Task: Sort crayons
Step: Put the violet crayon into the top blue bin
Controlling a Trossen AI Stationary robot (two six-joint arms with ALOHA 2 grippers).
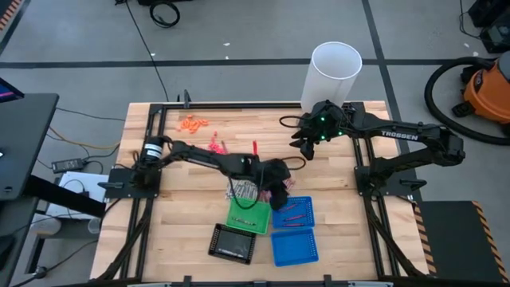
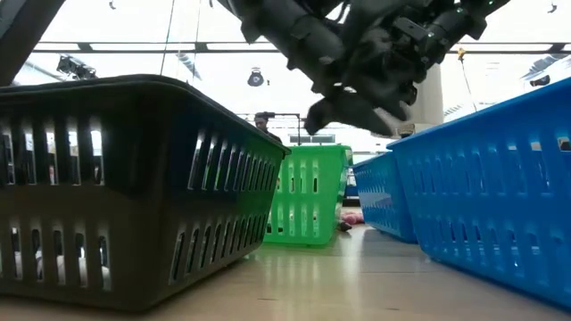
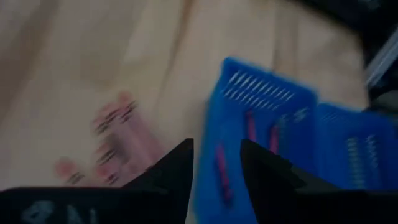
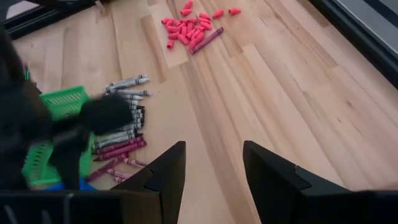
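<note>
The crayons (image 1: 243, 191) lie in a loose pile of grey-silver and maroon sticks on the table, just beyond the green tray (image 1: 249, 214); they also show in the right wrist view (image 4: 121, 134). A few maroon crayons (image 3: 249, 127) lie in the farther blue tray (image 1: 293, 211). One red crayon (image 1: 254, 147) lies apart, farther back. My left gripper (image 3: 217, 165) is open and hovers over the far edge of that blue tray, beside the pile; nothing shows between its fingers. My right gripper (image 4: 214, 168) is open and empty above bare table just right of the middle, toward the back.
A black tray (image 1: 233, 243) and a second blue tray (image 1: 293, 245) stand near the front edge. Orange bits (image 1: 191, 123) and coral-pink bits (image 1: 215, 146) lie at the far left. A white cylinder (image 1: 335, 72) stands beyond the far right corner. Bare wood lies under the right gripper.
</note>
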